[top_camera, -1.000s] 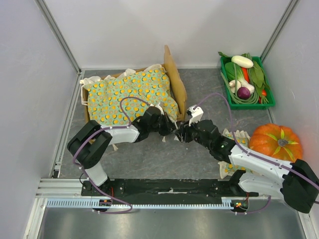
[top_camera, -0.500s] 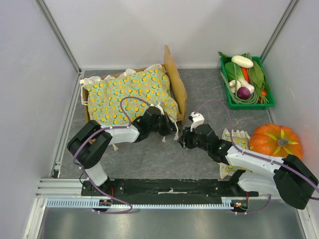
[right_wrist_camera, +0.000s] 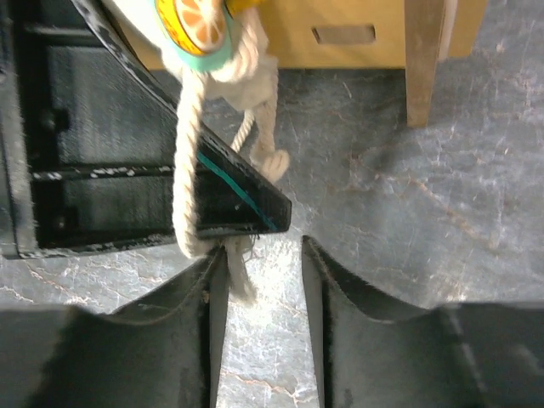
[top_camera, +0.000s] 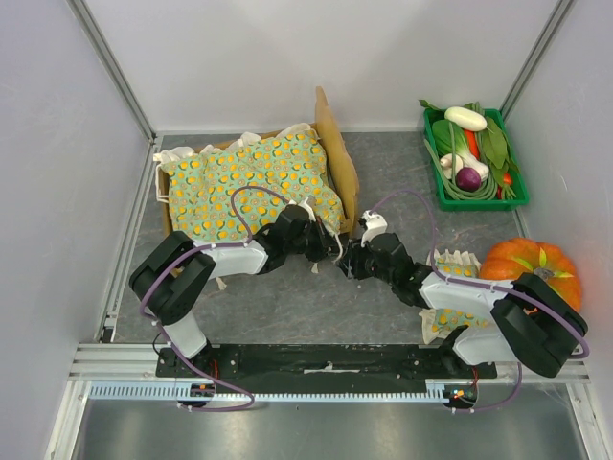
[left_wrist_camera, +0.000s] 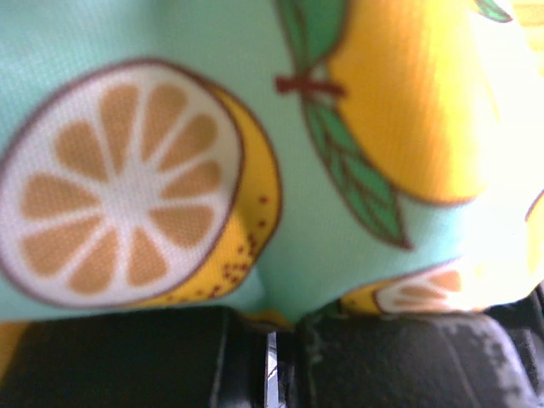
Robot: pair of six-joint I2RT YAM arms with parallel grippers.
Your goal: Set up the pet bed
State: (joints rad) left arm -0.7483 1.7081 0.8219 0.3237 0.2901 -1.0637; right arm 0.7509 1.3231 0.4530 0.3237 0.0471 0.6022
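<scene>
The left arm (top_camera: 235,259) and right arm (top_camera: 469,295) each have bulky black joints joined by white links, with a thin purple cable (top_camera: 239,203) looping along each. Both share one black base bar (top_camera: 326,359). A small white block (top_camera: 372,223) sits on the right wrist. The right gripper (right_wrist_camera: 263,323) has matte black wedge-shaped fingers (right_wrist_camera: 365,331), scuffed grey along the edges; the left gripper (left_wrist_camera: 272,365) is black too, its surface pitted and worn

I get an evenly lit, sharp overhead view. My left wrist feed is blurred, the blanket (left_wrist_camera: 255,170) glaring white toward two o'clock; right wrist crisp.
</scene>
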